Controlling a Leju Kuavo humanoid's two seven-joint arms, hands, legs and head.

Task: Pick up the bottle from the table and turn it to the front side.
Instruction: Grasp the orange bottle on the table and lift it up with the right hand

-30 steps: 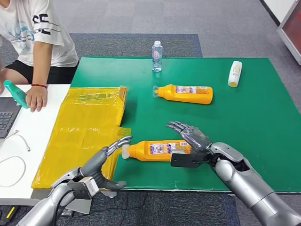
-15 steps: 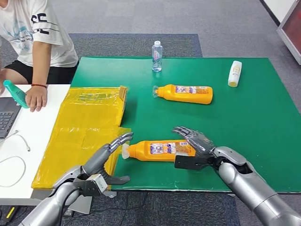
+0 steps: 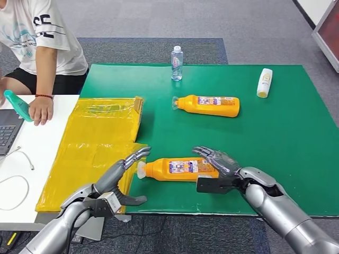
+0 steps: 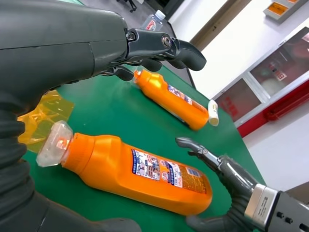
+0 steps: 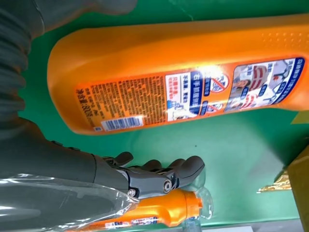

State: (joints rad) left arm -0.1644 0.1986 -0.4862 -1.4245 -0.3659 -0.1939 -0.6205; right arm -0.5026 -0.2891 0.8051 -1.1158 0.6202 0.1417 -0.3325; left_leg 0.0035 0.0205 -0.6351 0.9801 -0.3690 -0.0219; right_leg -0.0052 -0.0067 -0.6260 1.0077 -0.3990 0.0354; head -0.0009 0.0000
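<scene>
An orange bottle (image 3: pixel 178 169) lies on its side near the front of the green mat (image 3: pixel 279 121), clear cap toward my left. Its printed back label with barcode faces up (image 5: pixel 182 92). My right hand (image 3: pixel 217 161) is open around the bottle's base end, fingers arched over it, thumb below; it does not grip. My left hand (image 3: pixel 119 177) is open beside the cap (image 4: pixel 54 142), fingers stretched toward it without touching. The bottle (image 4: pixel 134 169) rests flat on the mat between both hands.
A second orange bottle (image 3: pixel 207 105) lies farther back on the mat. A small water bottle (image 3: pixel 176 63) stands at the far edge, a white bottle (image 3: pixel 264 82) at far right. Yellow bags (image 3: pixel 96 143) cover the left. A person (image 3: pixel 39 47) sits by a laptop.
My right hand has slid slightly right and nearer along the bottle's base end. My left hand has crept a little closer to the cap. The bottle has not moved.
</scene>
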